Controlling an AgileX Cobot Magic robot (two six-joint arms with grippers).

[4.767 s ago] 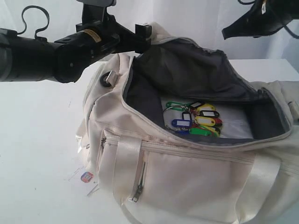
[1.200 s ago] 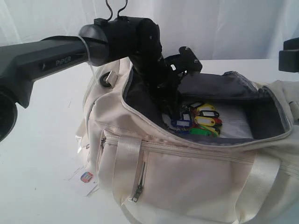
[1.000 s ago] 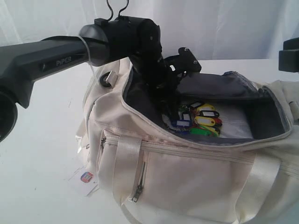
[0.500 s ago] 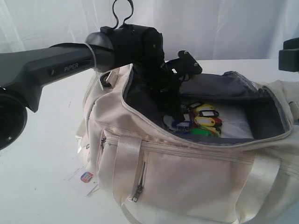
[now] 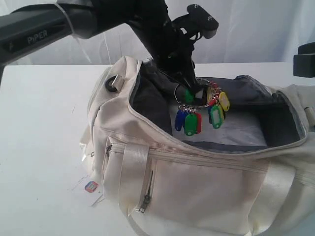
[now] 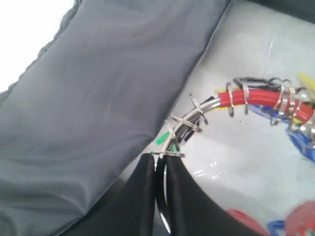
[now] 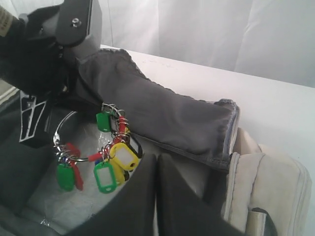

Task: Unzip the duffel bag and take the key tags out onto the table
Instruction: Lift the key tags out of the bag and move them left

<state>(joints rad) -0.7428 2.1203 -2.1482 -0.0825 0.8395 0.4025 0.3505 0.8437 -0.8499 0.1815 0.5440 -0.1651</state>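
The cream duffel bag [image 5: 197, 187] lies unzipped on the white table [image 5: 44, 128], its grey lining [image 5: 147, 101] showing. My left gripper [image 5: 189, 87] hangs over the bag's mouth, shut on the metal ring of the key tags [image 5: 197, 115]. The tags dangle above the bag's floor in green, red, blue and yellow. In the left wrist view the closed fingertips [image 6: 147, 167] pinch the ring [image 6: 197, 110]. My right gripper [image 7: 156, 160] is shut with nothing in it, beside the bag's folded-back flap [image 7: 162, 115]; the key tags [image 7: 108, 157] hang in front of it.
A small white paper tag [image 5: 89, 188] with a red-blue mark lies on the table by the bag's left end. A zipped side pocket [image 5: 146, 196] and a webbing strap [image 5: 129, 167] face the front. A white curtain hangs behind the table.
My left gripper has taken hold of the key tags, which lay on the bag's floor before and now hang in the air. The right arm has moved too.
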